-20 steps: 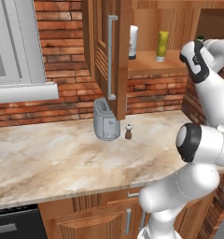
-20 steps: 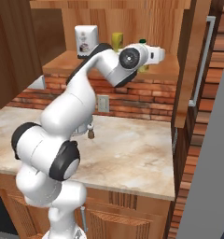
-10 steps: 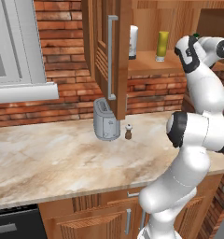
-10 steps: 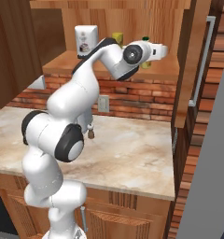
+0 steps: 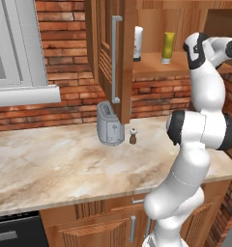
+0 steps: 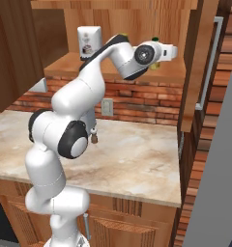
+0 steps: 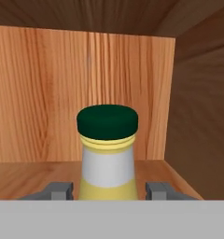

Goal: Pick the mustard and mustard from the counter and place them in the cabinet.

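1. Gripper (image 7: 108,190) is closed on the mustard bottle (image 7: 108,158): in the hand view a finger pad (image 7: 60,190) sits tight against each flank, below the dark green cap. Gripping low on the body keeps the bottle upright and the neck clear.
2. The held bottle is inside the cabinet (image 7: 62,84), over the shelf (image 7: 30,172), with the back panel at 12 o'clock and the side wall at 3 o'clock. Can't tell whether its base is touching the shelf; the bottom is cut off.
3. In the right base view the hand (image 6: 159,50) reaches into the cabinet opening with the green tip just poking above it, so the wrist is held level to carry the bottle in upright.
4. The other mustard (image 5: 168,47) already stands on the shelf in the left base view, at 3 o'clock from the white bottle (image 5: 137,43). The slatted door (image 5: 110,58) is swung open, keeping the path clear.
5. Counter (image 5: 65,164) holds just the toaster (image 5: 109,123) and a small shaker (image 5: 133,136).
6. Judgement: last placement, nearly done. Lower it, release, back straight out. The risk is tipping the bottle on retreat.
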